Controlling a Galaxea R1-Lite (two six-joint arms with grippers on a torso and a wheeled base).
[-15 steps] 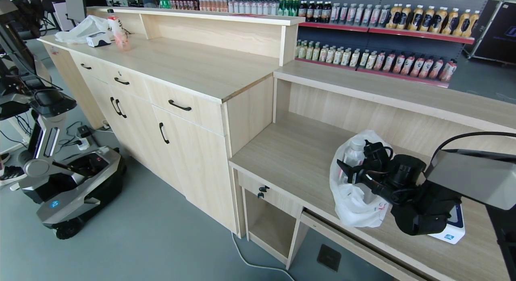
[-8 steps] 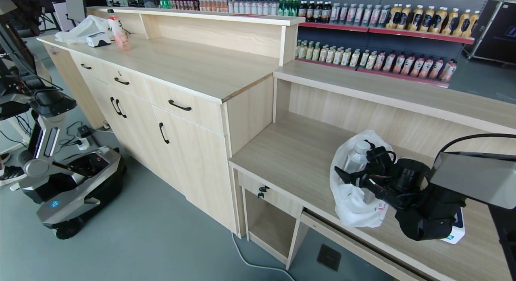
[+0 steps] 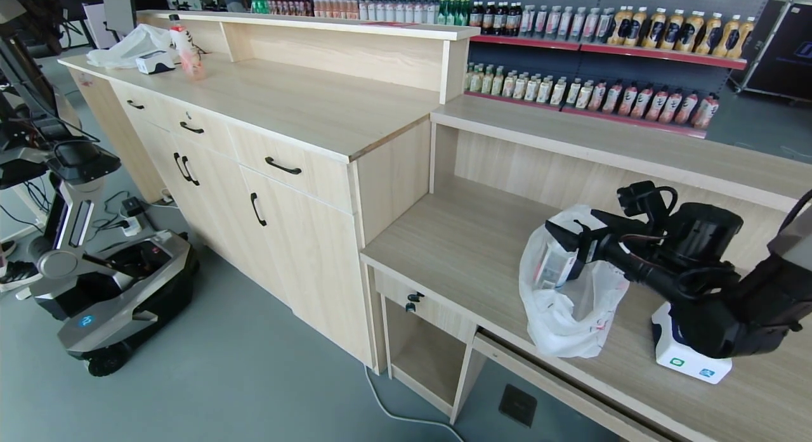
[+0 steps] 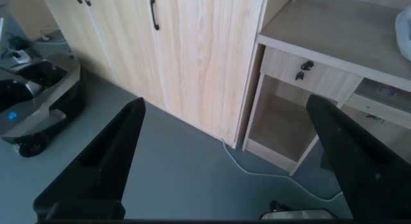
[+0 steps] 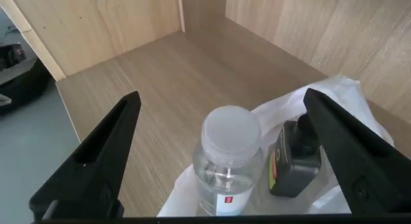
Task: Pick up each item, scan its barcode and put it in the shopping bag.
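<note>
**Wood counters, a white bag, and jaws apart on both sides**

Pale wood makes up the biggest thing we see: a tall counter (image 3: 304, 106) with drawers and black handles, running away to the left. Behind it, store shelves (image 3: 602, 55) carry rows of bottled drinks. Against the counter's right end sits a lower desk (image 3: 463, 239) of the same wood, with a small drawer under its front edge.

On that desk, near the front edge, we find the shopping bag (image 3: 571, 315), white plastic, its mouth open upward. The right gripper (image 5: 223, 101) hangs just above the bag's mouth, its jaws spread wide and gripping nothing. The left gripper (image 4: 225, 115) hangs high over the grey floor in front of the cabinet doors, well apart from the bag, and its jaws are likewise wide apart and empty.

Just to the right of the bag, a white scanner box (image 3: 688, 359) stands on the desk, partly hidden behind the right arm.

Inside the bag we see a clear bottle (image 5: 228, 160) with a pale cap turned toward the gripper. Just beside it is a dark item (image 5: 295, 163) with a green and red label.

Smallest in our view, at the tall counter's far end, lie a second white bag (image 3: 124, 45), a small white device (image 3: 154, 63) and a pinkish bottle (image 3: 184, 45).
</note>
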